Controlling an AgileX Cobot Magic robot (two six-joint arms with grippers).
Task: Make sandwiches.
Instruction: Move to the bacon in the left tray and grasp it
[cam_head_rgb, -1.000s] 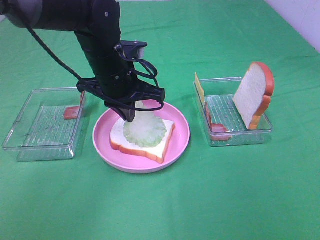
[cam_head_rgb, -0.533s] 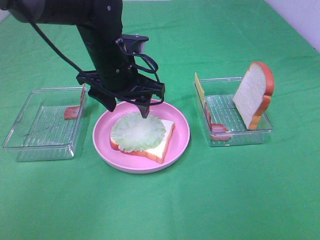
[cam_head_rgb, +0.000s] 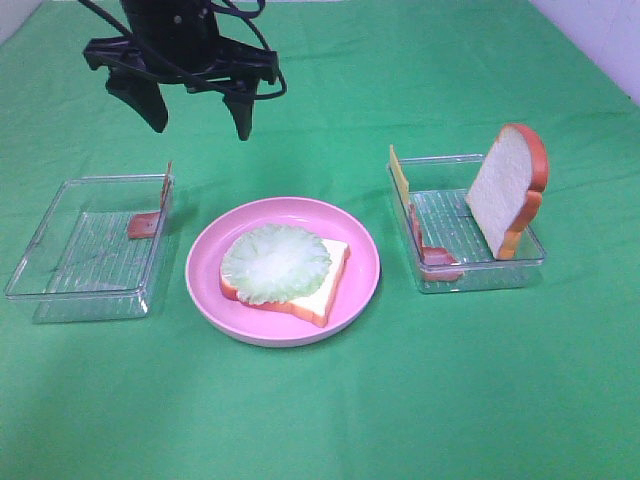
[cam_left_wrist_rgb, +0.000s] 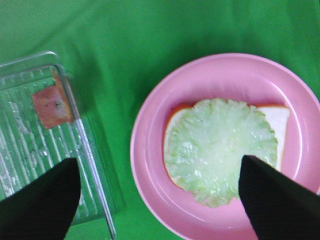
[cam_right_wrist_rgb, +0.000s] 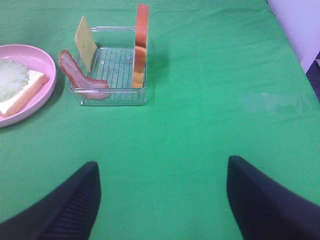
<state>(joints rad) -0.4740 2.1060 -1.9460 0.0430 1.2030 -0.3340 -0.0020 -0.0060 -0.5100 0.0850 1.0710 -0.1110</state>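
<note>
On the pink plate (cam_head_rgb: 360, 250) lies a white bread slice (cam_head_rgb: 328, 290) with orange-brown crust, and a pale green lettuce leaf (cam_head_rgb: 276, 263) lies flat on it. My left gripper (cam_head_rgb: 197, 110) is open and empty, high above and behind the plate; its wrist view shows the lettuce (cam_left_wrist_rgb: 220, 150) between the fingers. A second bread slice (cam_head_rgb: 508, 190), a yellow cheese square (cam_head_rgb: 399, 176) and a bacon strip (cam_head_rgb: 437, 256) stand in the right tray (cam_head_rgb: 470, 275). My right gripper (cam_right_wrist_rgb: 162, 200) is open and empty over bare cloth, out of the high view.
A clear tray (cam_head_rgb: 85, 250) at the left holds one red-brown bacon piece (cam_head_rgb: 144, 224) leaning on its right wall. Green cloth covers the table. A pale wall strip shows at the far right edge.
My left gripper let go of the lettuce, which now lies flat on the bread. The gripper then rose and moved back and left, away from the plate.
</note>
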